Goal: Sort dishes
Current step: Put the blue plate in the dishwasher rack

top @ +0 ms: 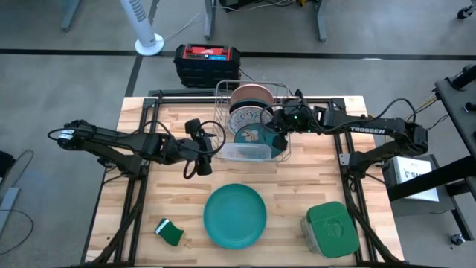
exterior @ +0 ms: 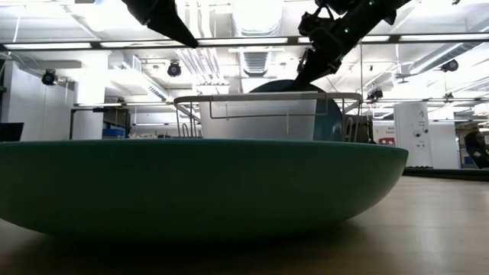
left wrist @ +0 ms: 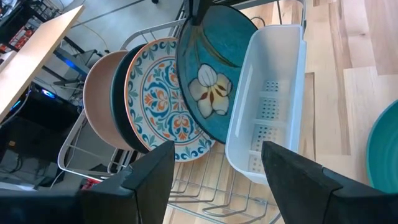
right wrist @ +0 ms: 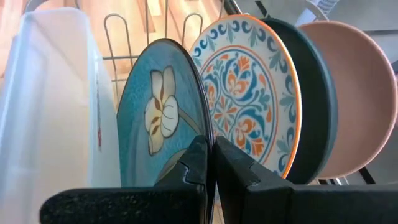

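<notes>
The right gripper [right wrist: 210, 163] is pinching the rim of the stiff, slippery, breakable flowered teal plate [right wrist: 158, 118], while the left gripper [left wrist: 214, 165] is waiting partly open.

Both arms are dark, near-black, built of slim tubular links joined by chunkier joint housings. Black cables loop loosely along the left arm. The right arm's forearm link carries white "TROSSEN" lettering. Each hand ends in two flat, matte black fingers [left wrist: 152, 177] with angular, stepped edges.
</notes>
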Controlling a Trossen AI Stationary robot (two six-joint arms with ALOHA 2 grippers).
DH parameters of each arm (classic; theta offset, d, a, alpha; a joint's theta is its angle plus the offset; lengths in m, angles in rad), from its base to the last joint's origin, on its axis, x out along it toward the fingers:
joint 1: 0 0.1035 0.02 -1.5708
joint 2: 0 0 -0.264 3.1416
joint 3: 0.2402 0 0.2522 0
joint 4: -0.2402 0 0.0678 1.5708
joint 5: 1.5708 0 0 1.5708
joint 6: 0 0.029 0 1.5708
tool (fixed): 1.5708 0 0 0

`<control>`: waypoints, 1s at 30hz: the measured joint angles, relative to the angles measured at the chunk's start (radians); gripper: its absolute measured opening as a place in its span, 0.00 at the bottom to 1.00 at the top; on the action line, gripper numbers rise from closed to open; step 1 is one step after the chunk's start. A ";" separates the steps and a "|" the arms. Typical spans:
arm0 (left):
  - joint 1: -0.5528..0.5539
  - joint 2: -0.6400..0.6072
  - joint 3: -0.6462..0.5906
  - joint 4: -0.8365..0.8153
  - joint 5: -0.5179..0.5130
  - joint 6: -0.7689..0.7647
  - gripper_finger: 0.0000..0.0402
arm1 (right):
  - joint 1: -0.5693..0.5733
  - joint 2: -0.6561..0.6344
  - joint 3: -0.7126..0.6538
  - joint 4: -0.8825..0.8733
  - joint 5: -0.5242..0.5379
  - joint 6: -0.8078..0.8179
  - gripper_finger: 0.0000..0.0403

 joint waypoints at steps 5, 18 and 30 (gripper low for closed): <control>0.000 0.000 0.000 0.000 0.000 -0.003 0.58 | -0.001 -0.011 0.000 0.035 0.021 0.000 0.02; 0.000 0.000 -0.002 -0.007 0.000 -0.022 0.58 | -0.001 -0.021 0.000 0.122 0.080 -0.055 0.02; 0.000 0.000 -0.061 -0.011 -0.034 -0.067 0.58 | 0.012 0.040 0.000 0.118 0.080 -0.101 0.02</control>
